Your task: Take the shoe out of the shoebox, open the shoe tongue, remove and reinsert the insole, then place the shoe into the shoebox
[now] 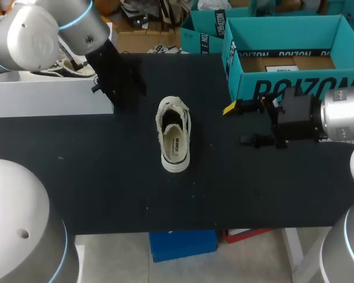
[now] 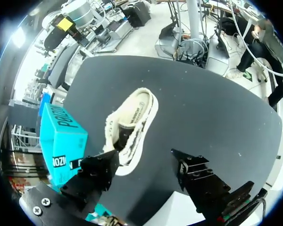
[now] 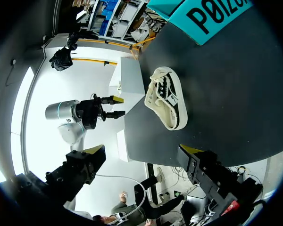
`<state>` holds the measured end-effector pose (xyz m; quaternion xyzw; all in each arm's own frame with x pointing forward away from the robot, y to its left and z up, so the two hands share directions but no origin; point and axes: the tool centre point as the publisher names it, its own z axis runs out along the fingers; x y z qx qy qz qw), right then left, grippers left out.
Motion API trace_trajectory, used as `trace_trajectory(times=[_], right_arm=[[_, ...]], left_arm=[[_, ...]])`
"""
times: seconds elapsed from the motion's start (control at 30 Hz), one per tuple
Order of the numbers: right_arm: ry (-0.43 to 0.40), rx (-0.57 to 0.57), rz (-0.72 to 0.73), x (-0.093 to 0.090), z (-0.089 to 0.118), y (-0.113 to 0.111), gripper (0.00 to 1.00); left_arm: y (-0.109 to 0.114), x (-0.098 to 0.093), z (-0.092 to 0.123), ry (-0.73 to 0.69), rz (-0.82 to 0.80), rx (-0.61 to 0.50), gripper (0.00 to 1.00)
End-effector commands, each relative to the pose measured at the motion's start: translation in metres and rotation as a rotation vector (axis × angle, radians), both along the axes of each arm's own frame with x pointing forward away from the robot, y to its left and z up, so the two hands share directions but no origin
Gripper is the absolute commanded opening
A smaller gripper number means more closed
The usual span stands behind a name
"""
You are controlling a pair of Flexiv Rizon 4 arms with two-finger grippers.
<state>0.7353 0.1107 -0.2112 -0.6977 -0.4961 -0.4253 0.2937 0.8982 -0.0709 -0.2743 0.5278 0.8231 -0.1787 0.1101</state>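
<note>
Our left arm [image 1: 29, 32] and right arm [image 1: 345, 115] wear rounded silver-grey shells, the left ringed in light blue. Our left gripper [image 2: 144, 157] is blocky black with two screws [image 2: 40, 205]; our right gripper [image 3: 141, 150] has black, yellow-tipped fingers [image 3: 87, 165].

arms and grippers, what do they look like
Both arms are silver-grey with rounded joints. The left arm has a light blue ring, and the right arm ends in a silver cylinder. Both grippers are black and blocky, with two fingers each. The right gripper shows a bright yellow tip. The left gripper has screw heads at its base; yellow shows on it too.
</note>
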Motion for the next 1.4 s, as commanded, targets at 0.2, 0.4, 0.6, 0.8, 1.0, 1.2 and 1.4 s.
trace_trajectory(times=[0.2, 0.4, 0.6, 0.8, 1.0, 1.2, 1.4], right_arm=[[0.000, 0.000, 0.000, 0.001, 0.000, 0.001, 1.00], [0.000, 0.000, 0.000, 0.001, 0.000, 0.001, 1.00], [0.000, 0.000, 0.000, 0.001, 0.000, 0.001, 1.00], [0.000, 0.000, 0.000, 0.001, 0.000, 0.001, 1.00], [0.000, 0.000, 0.000, 0.001, 0.000, 0.001, 1.00], [0.000, 0.000, 0.000, 0.001, 0.000, 0.001, 1.00], [0.000, 0.000, 0.000, 0.001, 0.000, 0.001, 1.00]], left_arm=[[0.000, 0.000, 0.000, -0.002, -0.001, 0.002, 1.00], [-0.004, 0.008, -0.004, 0.013, 0.215, -0.025, 1.00], [0.009, 0.015, -0.012, 0.138, 0.573, -0.033, 1.00], [0.028, 0.010, -0.007, 0.247, 0.825, -0.096, 1.00], [0.046, 0.000, 0.004, 0.347, 0.983, -0.208, 1.00], [0.063, -0.014, 0.001, 0.403, 1.071, -0.274, 1.00], [0.079, -0.027, -0.003, 0.452, 1.100, -0.314, 1.00]])
